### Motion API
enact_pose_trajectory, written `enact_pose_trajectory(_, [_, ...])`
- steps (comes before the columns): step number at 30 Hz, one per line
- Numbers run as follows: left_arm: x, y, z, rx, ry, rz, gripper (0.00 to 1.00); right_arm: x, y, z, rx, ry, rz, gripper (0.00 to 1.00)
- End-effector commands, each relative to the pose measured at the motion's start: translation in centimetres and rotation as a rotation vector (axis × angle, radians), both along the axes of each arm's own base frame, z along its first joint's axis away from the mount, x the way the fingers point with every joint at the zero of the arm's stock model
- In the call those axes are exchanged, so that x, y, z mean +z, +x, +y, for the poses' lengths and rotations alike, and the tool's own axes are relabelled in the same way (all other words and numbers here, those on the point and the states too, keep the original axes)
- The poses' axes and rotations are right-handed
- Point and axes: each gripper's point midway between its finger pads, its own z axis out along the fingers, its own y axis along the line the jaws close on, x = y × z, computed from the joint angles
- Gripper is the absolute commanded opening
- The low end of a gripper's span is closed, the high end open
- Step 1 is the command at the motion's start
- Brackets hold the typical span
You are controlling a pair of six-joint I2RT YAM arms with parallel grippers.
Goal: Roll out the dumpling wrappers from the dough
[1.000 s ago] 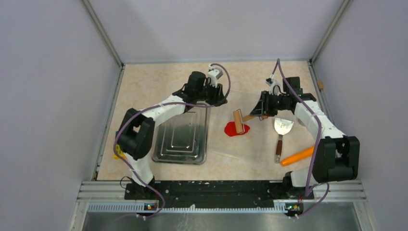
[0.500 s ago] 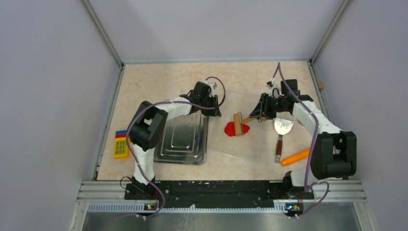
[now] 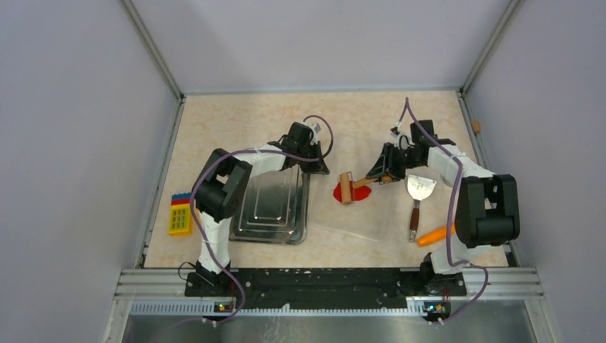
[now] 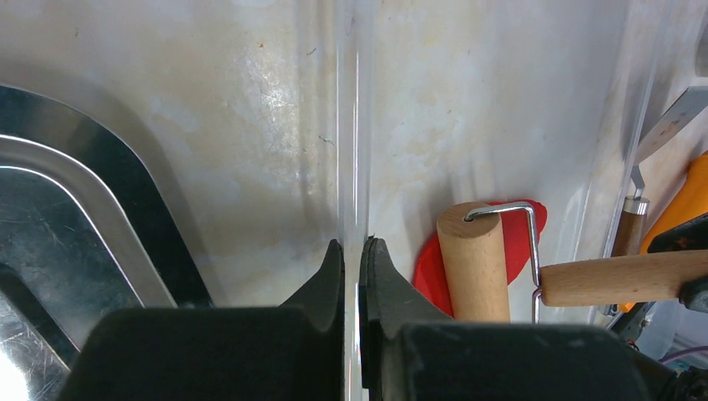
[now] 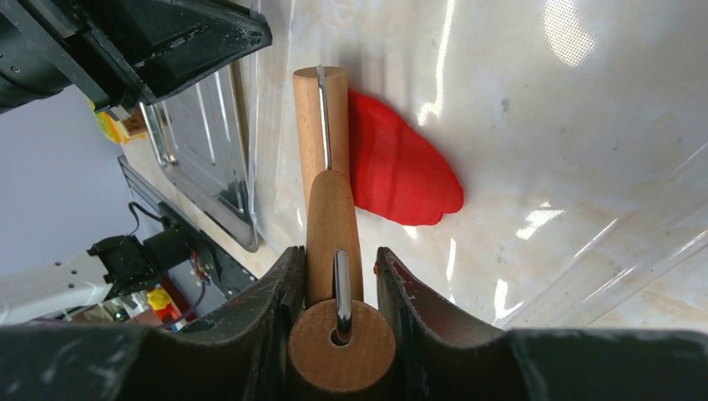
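The dough (image 3: 359,192) is a flattened, irregular bright red patch mid-table, by a clear plastic sheet (image 3: 371,211); whether it lies over or under the sheet I cannot tell. A wooden roller (image 3: 346,187) rests across the dough's left part. My right gripper (image 3: 382,174) is shut on the roller's handle (image 5: 334,217), with the dough (image 5: 401,175) just ahead of it. My left gripper (image 4: 355,246) is shut on the sheet's edge (image 4: 352,125), left of the roller (image 4: 476,267). The dumpling wrappers are out of view.
A steel tray (image 3: 271,207) lies under the left arm. Right of the dough are a spatula (image 3: 419,189) and an orange carrot (image 3: 441,233). A yellow toy block (image 3: 180,216) sits at the table's left edge.
My left gripper came down beside the tray's corner and closed on the sheet's edge. The right gripper came lower, moving the roller a little leftward on the dough.
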Motion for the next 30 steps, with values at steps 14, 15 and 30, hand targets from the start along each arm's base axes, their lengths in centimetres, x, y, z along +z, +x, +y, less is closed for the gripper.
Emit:
enact_pose_trajectory(14, [-3.3,-0.1,1.7,0.093,0.083,0.056,0.0,-7.5,-2.2,-1.3,0.065,-0.278,0.145,0.0])
enact_pose_trajectory(15, [-3.3,-0.1,1.7,0.094,0.083,0.055,0.0,-7.8,-2.1,-1.4,0.06,-0.285,0.149,0.0])
enact_pose_trajectory(30, [-2.7,0.3,2.0,0.094,0.1,0.019,0.0,-9.1,-2.1,-0.8,0.047,-0.272,0.189,0.0])
